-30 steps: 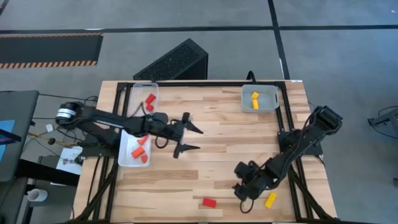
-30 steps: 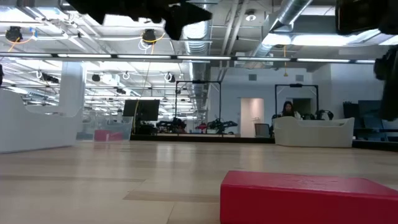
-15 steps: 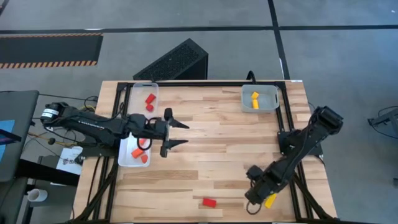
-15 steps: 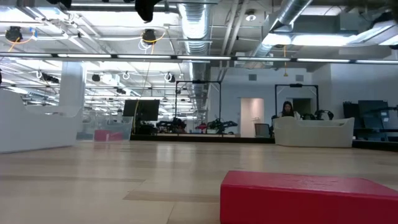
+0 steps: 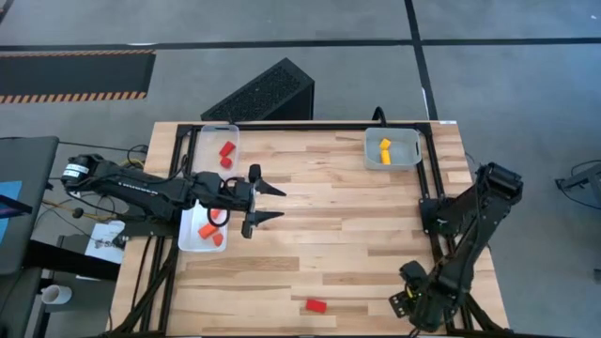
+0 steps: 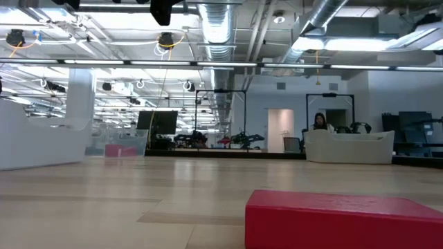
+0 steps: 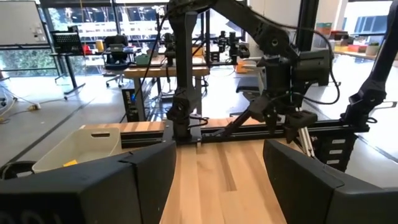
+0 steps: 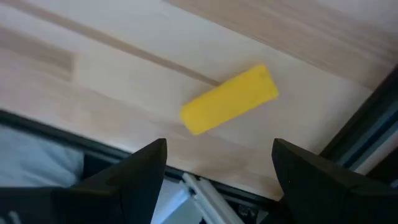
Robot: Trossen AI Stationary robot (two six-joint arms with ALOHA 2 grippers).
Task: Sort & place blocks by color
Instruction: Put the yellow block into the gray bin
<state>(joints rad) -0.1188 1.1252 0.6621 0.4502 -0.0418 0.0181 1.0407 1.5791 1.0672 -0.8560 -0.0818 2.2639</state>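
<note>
high: straight down, whole table (image 5: 319,216) | low: tabletop level, into room

Light: bright, even, from ceiling strip fixtures (image 6: 173,63).
Shadows: faint on the table (image 5: 338,207).
Blur: red block (image 6: 342,220) soft up close.

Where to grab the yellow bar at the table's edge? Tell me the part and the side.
Grip the yellow bar across its short width, at mid-length, coming straight down from above. It lies flat and alone on the table, long sides free, and the open right pincer hangs over it.
</note>
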